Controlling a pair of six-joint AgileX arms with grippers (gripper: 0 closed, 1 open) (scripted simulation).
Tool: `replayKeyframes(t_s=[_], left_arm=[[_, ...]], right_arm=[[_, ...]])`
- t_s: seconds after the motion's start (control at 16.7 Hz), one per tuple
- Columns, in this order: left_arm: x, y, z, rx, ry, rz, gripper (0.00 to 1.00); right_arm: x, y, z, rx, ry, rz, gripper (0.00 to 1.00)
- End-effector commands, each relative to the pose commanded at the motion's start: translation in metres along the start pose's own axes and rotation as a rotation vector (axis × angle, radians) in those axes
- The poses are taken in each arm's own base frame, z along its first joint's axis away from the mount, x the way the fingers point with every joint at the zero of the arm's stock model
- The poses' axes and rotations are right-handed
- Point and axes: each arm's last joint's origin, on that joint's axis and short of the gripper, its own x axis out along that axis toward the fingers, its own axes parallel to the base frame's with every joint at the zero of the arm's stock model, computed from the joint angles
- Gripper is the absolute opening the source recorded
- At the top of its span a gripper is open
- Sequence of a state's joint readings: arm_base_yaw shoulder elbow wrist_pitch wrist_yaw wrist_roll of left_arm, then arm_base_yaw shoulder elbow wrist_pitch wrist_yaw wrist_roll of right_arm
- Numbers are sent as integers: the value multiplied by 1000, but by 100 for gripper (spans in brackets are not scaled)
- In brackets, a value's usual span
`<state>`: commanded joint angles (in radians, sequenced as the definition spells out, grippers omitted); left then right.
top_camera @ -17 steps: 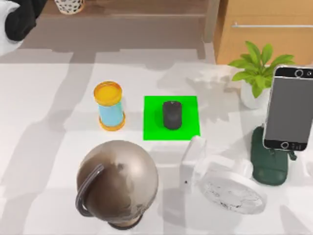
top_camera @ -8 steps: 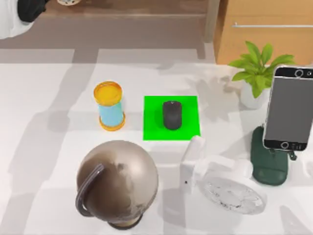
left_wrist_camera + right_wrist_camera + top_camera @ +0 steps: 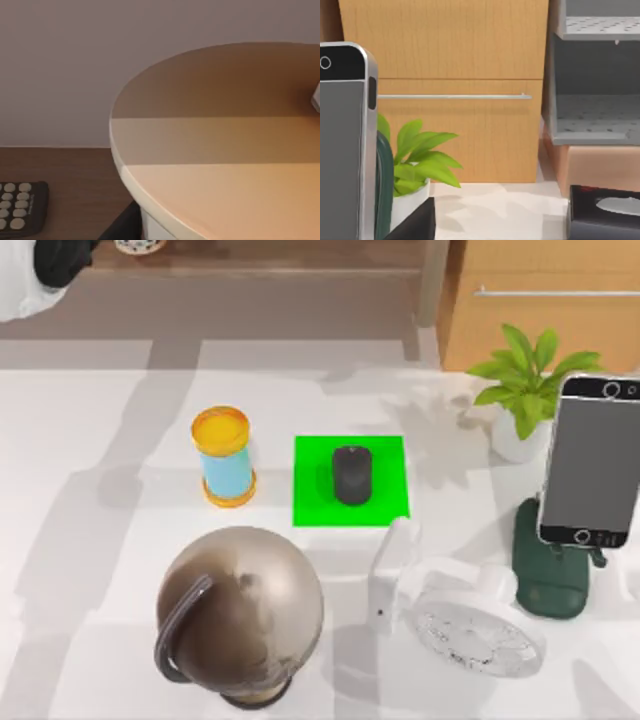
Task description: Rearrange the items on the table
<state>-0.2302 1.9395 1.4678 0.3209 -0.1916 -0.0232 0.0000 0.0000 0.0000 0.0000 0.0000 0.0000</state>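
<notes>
the black mouse [image 3: 351, 474] sits centred on the green mat [image 3: 390, 500], apparently its target spot; i cannot tell either hand's state, both arms parked off-surface.

Left arm [image 3: 45, 270] sits parked at the far-left corner, apparently idle.

At the top view's far left corner I can see a bit of the left arm [image 3: 30, 280]: a smooth, rounded white shell [image 3: 15, 302] with a matte black section [image 3: 65, 258] joined to it. The left wrist view catches a plain black wedge [image 3: 120, 227] of that arm's own hardware, straight-edged. The right wrist view shows a similar dark slab [image 3: 415, 225], matte, with a sloping top edge.
</notes>
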Motion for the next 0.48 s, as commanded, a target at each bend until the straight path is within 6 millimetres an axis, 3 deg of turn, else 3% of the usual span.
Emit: replayKeyframes(t_s=[0.48], left_arm=[[5,0,0,-2,-5,3,0]], right_arm=[[0,0,0,0,0,0,100]])
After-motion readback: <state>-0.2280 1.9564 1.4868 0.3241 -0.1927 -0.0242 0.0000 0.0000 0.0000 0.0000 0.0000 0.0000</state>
